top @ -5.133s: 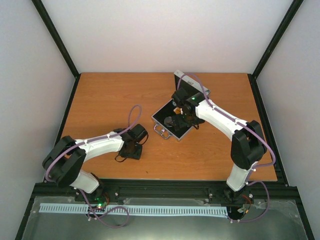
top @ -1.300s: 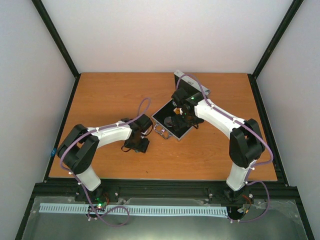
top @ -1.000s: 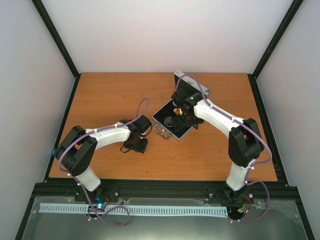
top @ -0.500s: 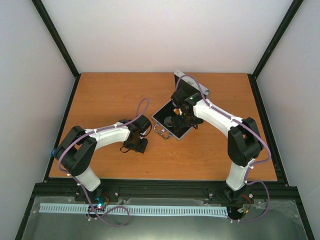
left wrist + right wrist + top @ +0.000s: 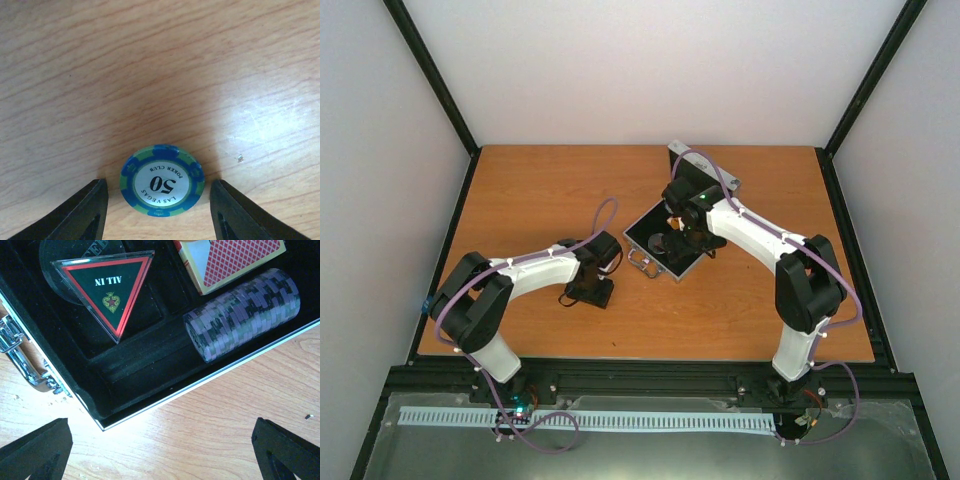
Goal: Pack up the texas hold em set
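The blue-green "50" poker chip (image 5: pixel 162 181) lies flat on the wooden table (image 5: pixel 150 60), squarely between the fingers of the left gripper (image 5: pixel 158 183). The fingers stand apart, with a narrow gap on each side of the chip. The right gripper (image 5: pixel 160 452) hangs wide open and empty over the corner of the open case (image 5: pixel 135 377). That corner holds the "ALL IN" triangle (image 5: pixel 107 287), the card pack (image 5: pixel 232 260) and a row of purple chips (image 5: pixel 245 310).

Glossy poker chip (image 5: pixel 162 181) on grained wood table (image 5: pixel 150 75); case (image 5: pixel 145 369) lining matt, handle (image 5: pixel 22 360) shiny metal.

Black-lined case (image 5: pixel 142 374) with triangle (image 5: pixel 111 290), chip row (image 5: pixel 243 315)
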You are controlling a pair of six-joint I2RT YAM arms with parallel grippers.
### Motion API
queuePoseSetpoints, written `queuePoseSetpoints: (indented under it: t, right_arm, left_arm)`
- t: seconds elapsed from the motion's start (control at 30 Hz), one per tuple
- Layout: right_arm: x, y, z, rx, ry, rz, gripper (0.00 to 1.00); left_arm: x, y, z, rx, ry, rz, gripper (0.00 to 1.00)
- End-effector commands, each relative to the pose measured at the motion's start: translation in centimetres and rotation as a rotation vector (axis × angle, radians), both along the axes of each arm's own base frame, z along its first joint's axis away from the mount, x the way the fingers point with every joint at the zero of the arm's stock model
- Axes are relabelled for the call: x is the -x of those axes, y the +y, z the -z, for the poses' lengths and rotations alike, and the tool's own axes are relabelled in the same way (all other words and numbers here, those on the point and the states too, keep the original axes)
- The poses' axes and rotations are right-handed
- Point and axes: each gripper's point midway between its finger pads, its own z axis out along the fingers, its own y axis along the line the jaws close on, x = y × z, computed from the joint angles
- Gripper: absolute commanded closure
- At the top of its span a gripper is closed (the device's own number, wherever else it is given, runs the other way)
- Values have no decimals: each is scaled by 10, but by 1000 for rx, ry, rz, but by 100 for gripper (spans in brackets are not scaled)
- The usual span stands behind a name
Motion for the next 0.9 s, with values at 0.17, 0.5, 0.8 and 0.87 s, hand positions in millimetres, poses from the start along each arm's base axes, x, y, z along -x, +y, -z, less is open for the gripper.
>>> queuePoseSetpoints:
  t: [0.17, 0.5, 0.8, 0.87]
  right_arm:
    - [-2, -1, -2, -14, -6, 17, 0]
    - [-3, 1, 0, -16, -3, 19, 0]
    - [-6, 1, -1, -11, -9, 15, 0]
    - [-7, 2, -1, -11, -8, 15, 0]
  left_arm:
    - [2, 1, 6, -2, 32, 0, 47]
    - [-3, -2, 8, -4, 27, 5, 55]
    - [-4, -1, 7, -17, 24, 16, 60]
    - [-6, -1, 3, -20, 18, 18, 61]
